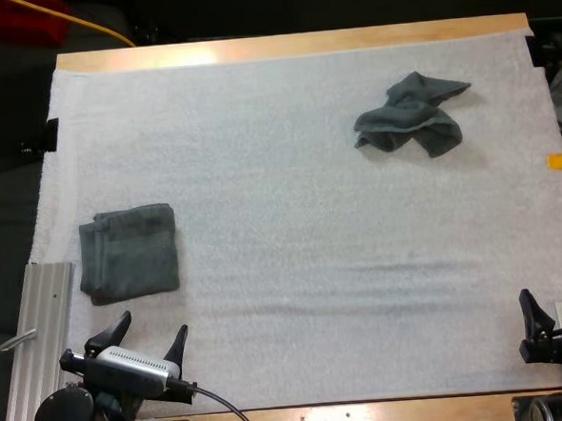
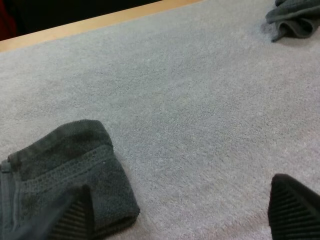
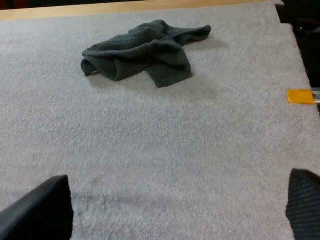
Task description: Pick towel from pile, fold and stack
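My left claw (image 1: 151, 328) hung open and empty just in front of the folded towel (image 1: 129, 251); my right claw (image 3: 180, 205), open too, faced the crumpled towel (image 3: 142, 50) well ahead.

Folded towel (image 1: 129, 253), crumpled towel (image 1: 414, 115) (well apart)

Folded towel (image 2: 65, 165) cut off in L wrist view (L claw (image 2: 180, 195) finger hides corner).

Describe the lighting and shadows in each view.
High view: even, soft light, with a pale sheen along the far edge of the table. Right wrist view: the crumpled towel casts a soft shadow on the mat beside it. Left wrist view: just a thin shadow under the folded towel.
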`<act>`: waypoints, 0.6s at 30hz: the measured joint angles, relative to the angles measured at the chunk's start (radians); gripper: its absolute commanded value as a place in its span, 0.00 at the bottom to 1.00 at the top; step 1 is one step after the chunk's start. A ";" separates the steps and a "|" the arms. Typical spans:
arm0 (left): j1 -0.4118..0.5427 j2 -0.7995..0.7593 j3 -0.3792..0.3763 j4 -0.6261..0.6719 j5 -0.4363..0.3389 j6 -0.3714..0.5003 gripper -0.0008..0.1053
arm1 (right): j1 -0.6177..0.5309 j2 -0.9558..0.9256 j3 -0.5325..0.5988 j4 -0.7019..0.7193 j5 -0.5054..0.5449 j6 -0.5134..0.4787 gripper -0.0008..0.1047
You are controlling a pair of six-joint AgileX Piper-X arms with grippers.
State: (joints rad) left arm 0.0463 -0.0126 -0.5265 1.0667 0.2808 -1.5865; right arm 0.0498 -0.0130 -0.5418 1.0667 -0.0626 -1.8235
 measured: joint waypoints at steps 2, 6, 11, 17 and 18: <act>0.000 0.000 0.000 0.000 0.000 0.000 0.66 | 0.000 0.000 0.000 0.000 0.000 0.000 0.80; 0.000 0.000 0.000 0.000 0.000 0.000 0.66 | 0.000 0.000 0.000 0.000 0.000 0.000 0.80; -0.037 0.000 0.000 -0.015 0.000 -0.030 0.66 | 0.000 0.000 0.000 -0.005 -0.016 0.000 0.80; -0.132 0.000 0.000 -0.049 0.004 -0.030 0.66 | 0.000 0.000 -0.011 -0.013 -0.068 0.000 0.80; -0.157 0.003 -0.013 -0.087 0.027 -0.030 0.66 | 0.000 0.001 -0.035 -0.013 -0.090 0.000 0.80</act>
State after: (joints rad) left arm -0.1110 -0.0095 -0.5392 0.9794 0.3076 -1.6165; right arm 0.0498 -0.0118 -0.5770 1.0540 -0.1521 -1.8235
